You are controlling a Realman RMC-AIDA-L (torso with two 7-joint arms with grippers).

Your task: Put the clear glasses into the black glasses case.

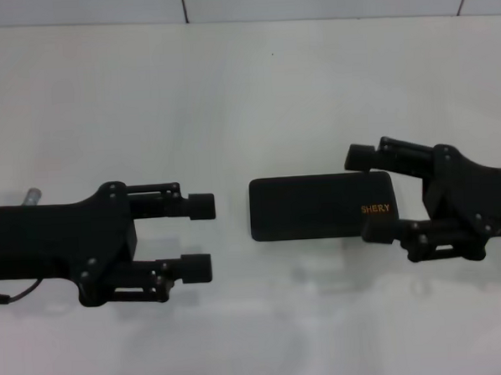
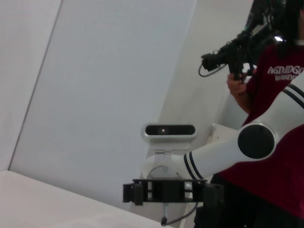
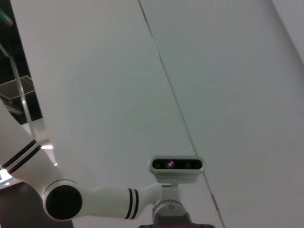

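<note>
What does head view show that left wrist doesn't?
Head only: the case, lid shut, flat on the table; the left gripper, open, short of the case's near end; the right gripper's two fingers either side of the case's SHERY end. No glasses are visible.

Left wrist only: the right wrist camera, a white arm, and a person in a dark red shirt holding a black device.

Both: the right gripper and the white tabletop.
</note>
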